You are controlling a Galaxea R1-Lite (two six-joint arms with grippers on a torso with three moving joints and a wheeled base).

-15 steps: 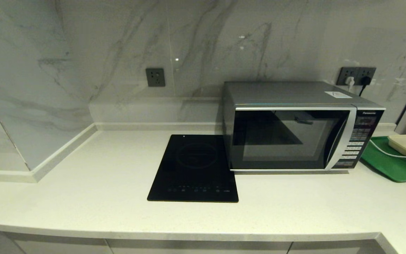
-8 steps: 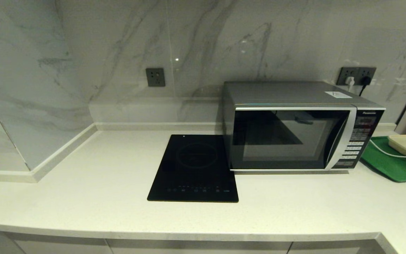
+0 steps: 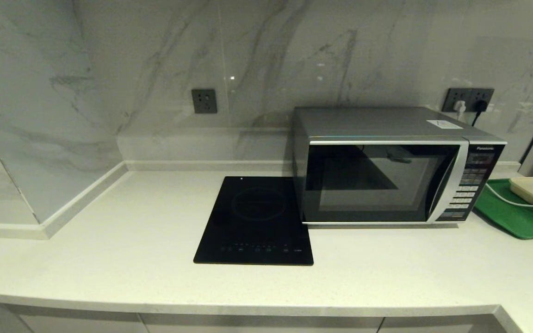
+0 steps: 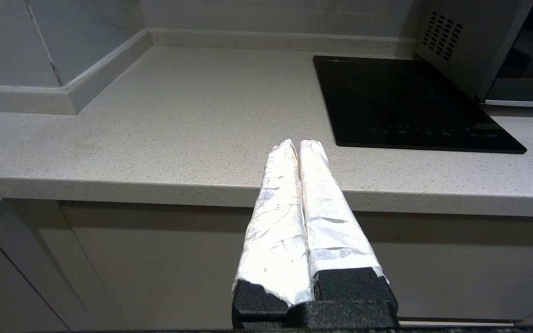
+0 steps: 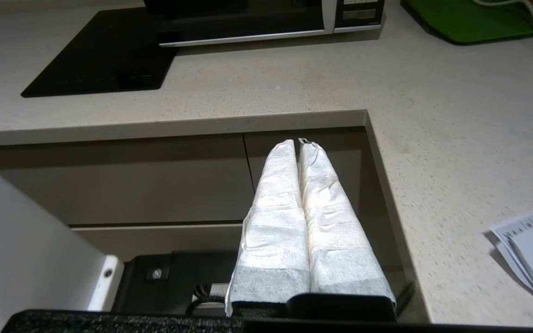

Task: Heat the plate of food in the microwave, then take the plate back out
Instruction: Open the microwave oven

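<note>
The silver microwave (image 3: 387,171) stands at the back right of the counter with its dark glass door closed; its lower front also shows in the right wrist view (image 5: 266,23). The plate of food is out of view in every frame. My left gripper (image 4: 298,145) hangs shut and empty in front of the counter's near edge, left of the cooktop. My right gripper (image 5: 298,142) is shut and empty too, held well above counter height beside an inner corner of the counter. Neither arm shows in the head view.
A flat black induction cooktop (image 3: 256,219) lies just left of the microwave. A green tray (image 3: 516,212) holding a cream device with a white cord sits at the far right. Papers (image 5: 532,249) lie on the counter's right wing. Marble walls close off the back and left.
</note>
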